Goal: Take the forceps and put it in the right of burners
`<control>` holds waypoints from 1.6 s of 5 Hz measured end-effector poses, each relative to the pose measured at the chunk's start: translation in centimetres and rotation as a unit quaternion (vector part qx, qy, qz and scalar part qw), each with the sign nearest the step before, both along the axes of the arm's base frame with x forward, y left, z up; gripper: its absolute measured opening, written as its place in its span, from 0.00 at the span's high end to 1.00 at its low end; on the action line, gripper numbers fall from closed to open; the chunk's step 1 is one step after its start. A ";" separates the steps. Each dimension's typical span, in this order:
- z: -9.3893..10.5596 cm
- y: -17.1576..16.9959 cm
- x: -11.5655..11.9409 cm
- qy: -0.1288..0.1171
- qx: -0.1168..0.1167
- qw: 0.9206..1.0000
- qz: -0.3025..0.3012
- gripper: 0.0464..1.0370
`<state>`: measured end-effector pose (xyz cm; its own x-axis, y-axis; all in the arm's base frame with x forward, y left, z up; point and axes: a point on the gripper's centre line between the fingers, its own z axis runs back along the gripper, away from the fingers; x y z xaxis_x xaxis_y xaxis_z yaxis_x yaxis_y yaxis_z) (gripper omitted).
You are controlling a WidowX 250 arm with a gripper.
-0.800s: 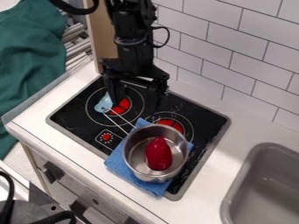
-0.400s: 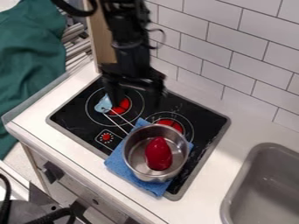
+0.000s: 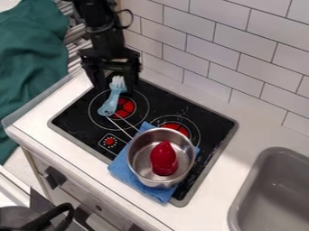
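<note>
The black gripper (image 3: pixel 114 84) hangs over the back left corner of the stove, open, its two fingers spread wide. Between and just in front of them lies a light blue utensil (image 3: pixel 112 98), the only thing here that could be the forceps, though its pale, toothed head looks more like a brush or fork. Its head points to the back and its rounded end to the front, across the left side of the left burner (image 3: pixel 124 108). The right burner (image 3: pixel 174 128) is partly covered by the steel pot.
The steel pot (image 3: pixel 136 164) holds a red object (image 3: pixel 163 158) and stands on a blue cloth (image 3: pixel 158 194). Its thin wire handle runs to the utensil's front end. A grey sink (image 3: pixel 274 194) is at right, a tiled wall behind, and green fabric (image 3: pixel 30 58) at left.
The gripper has moved left and toward the back from over the two burners, uncovering the utensil's upper part and head. The pot and cloth have stayed put.
</note>
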<state>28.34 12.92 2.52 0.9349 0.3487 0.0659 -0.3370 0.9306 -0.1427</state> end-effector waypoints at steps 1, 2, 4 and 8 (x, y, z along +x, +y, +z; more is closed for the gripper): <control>-2.1 1.9 0.3 0.015 -0.003 1.000 0.004 0.04; -3.8 2.3 0.7 0.032 -0.007 0.999 0.002 0.04; -6.3 2.6 1.0 0.061 -0.011 0.998 0.002 0.04; -7.1 2.4 4.1 0.041 0.048 0.998 0.011 0.16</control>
<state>32.43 15.30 -4.63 0.9304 0.3659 0.0238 -0.3653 0.9306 -0.0244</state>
